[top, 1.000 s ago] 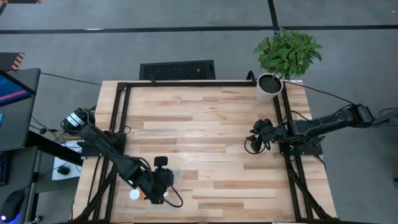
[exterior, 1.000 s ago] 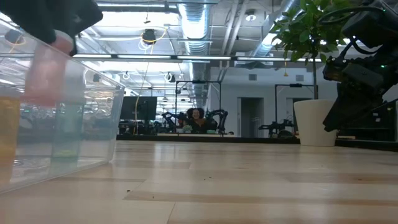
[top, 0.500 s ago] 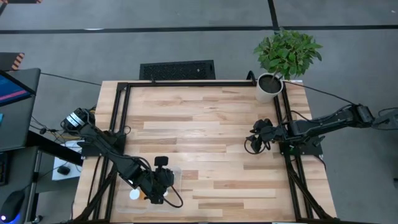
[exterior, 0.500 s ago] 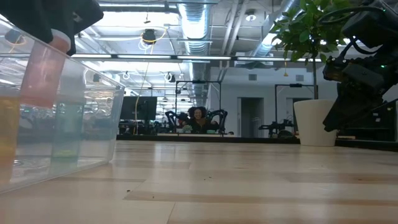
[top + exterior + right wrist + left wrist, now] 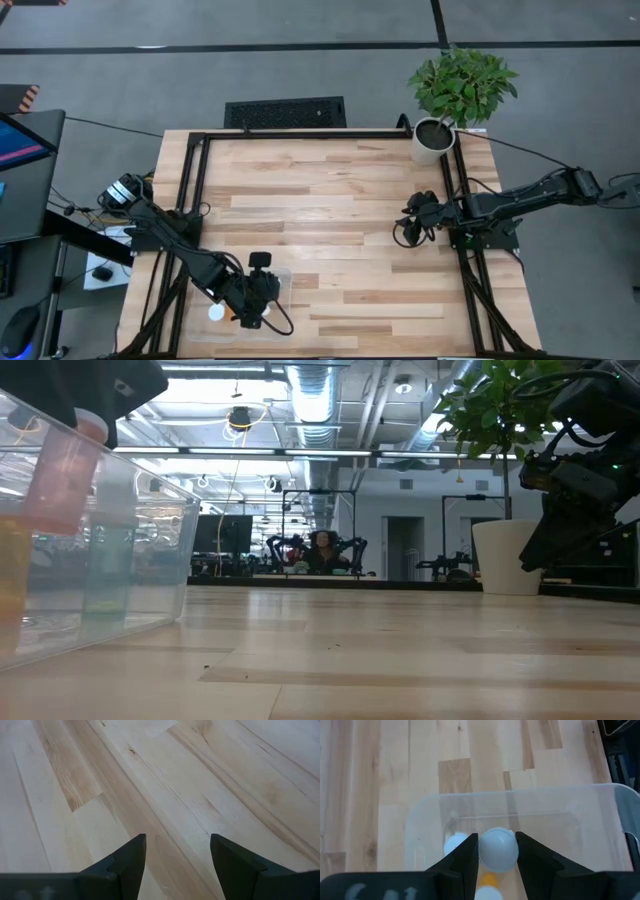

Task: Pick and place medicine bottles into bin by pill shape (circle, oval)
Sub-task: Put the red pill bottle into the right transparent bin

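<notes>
While the left gripper [image 5: 494,851] hangs over the bin [image 5: 600,805] at the near left corner of the table [image 5: 330,190], its fingers [image 5: 465,857] are clamped on the white cap of a medicine bottle [image 5: 498,849], held cap-up, presumably so the bottle can be lowered straight into a compartment. Bin already holds other bottles: one white cap [image 5: 456,843] just beside the held one, an amber body [image 5: 489,880] beneath it. Which compartment lies under the held bottle cannot be told; the divider is not clear in any view. Low view: the bottle's reddish body [image 5: 62,475] shows through the clear bin wall, already below the rim. Right gripper [image 5: 177,857] waits at the table's right edge, fingers apart, nothing between them. Potted plant [image 5: 458,92] at the far right corner, well clear
</notes>
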